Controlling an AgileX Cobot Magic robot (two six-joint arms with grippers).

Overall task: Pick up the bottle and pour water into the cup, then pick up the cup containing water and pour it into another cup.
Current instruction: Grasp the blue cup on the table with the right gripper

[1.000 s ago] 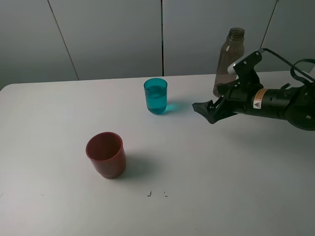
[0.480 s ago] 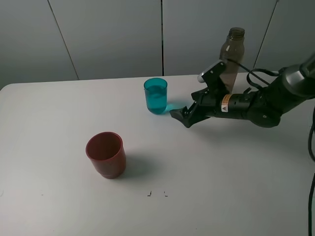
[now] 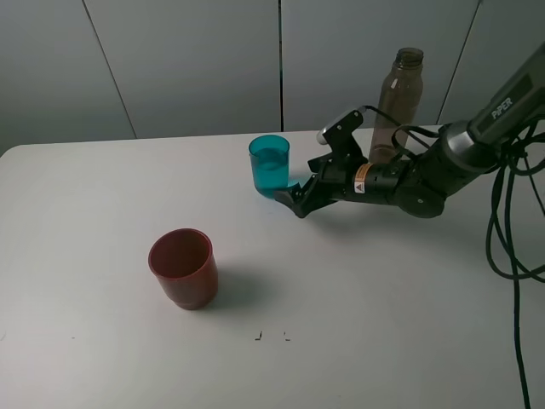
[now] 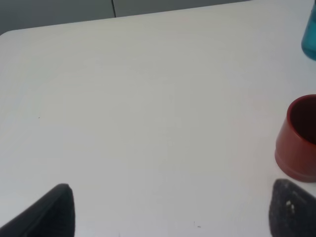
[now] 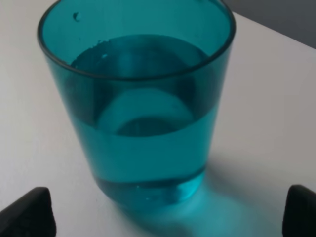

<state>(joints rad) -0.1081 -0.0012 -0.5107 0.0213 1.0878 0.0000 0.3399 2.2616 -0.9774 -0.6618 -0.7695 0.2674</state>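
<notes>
we see the right tool [image 3: 292,198] with fingers [image 5: 27,215] spread wider than the teal cup [image 3: 269,167], which sits just ahead of the gap, bare counter [image 3: 383,298] either side of it. the bottle [image 3: 397,98] stands close behind that arm [image 3: 426,175]. the red cup [image 3: 182,267] sits well apart, open counter all round it.

Smooth plastics on a matt white table [image 3: 400,290]
The cup [image 5: 136,118] is glossy translucent teal plastic; the red cup [image 3: 182,267] opaque, duller; the bottle [image 3: 397,102] smoky, translucent.
</notes>
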